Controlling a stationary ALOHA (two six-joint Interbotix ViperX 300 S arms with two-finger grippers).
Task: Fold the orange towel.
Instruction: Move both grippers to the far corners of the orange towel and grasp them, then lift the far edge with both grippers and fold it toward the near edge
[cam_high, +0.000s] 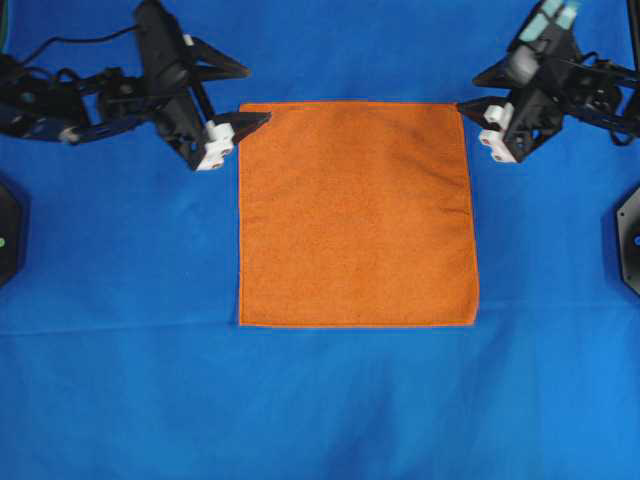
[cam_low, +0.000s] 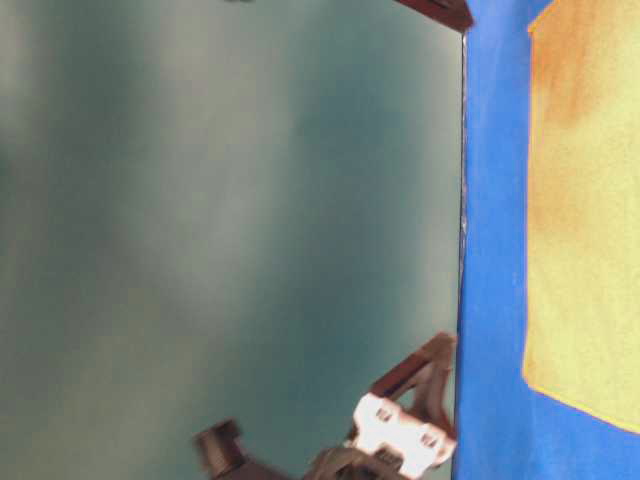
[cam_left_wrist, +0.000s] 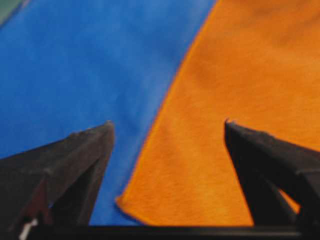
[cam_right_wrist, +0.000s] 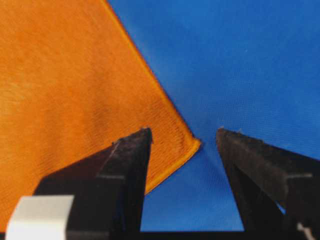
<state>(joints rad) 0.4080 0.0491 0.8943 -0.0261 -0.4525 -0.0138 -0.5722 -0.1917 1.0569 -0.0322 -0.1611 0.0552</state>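
Orange towel (cam_high: 357, 213) lies flat on the blue cloth (cam_high: 120, 380).
Left fingers (cam_left_wrist: 90, 150) and right fingers (cam_right_wrist: 132, 155) gape wide at its top corners, holding nothing.

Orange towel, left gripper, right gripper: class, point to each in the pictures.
orange towel (cam_high: 357, 215), overhead view, centre of the flat cloth.
left gripper (cam_left_wrist: 169, 129), left wrist view, midway between open fingertips.
right gripper (cam_right_wrist: 184, 131), right wrist view, midway between open fingertips.
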